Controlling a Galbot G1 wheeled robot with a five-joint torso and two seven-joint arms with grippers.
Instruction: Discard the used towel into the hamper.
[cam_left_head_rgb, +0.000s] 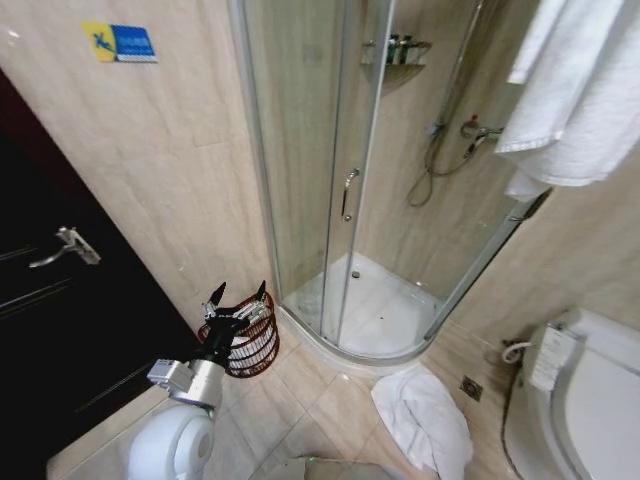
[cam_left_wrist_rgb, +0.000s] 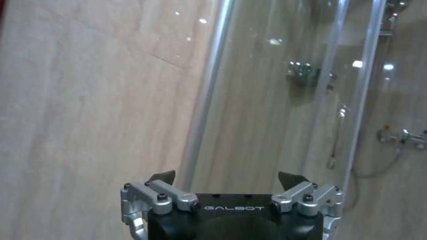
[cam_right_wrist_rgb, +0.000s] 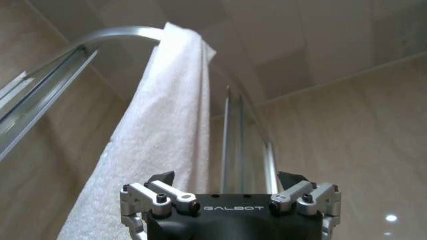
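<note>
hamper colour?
Dark red-brown wire hamper, behind the open left gripper; best seen in the head view.

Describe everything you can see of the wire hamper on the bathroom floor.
The hamper is a small round basket of dark red-brown wire, its slatted sides narrowing downward under a thicker rim. It stands upright on the tiled floor in the corner between the wall and the shower. The left gripper, open, partly hides it.
</note>
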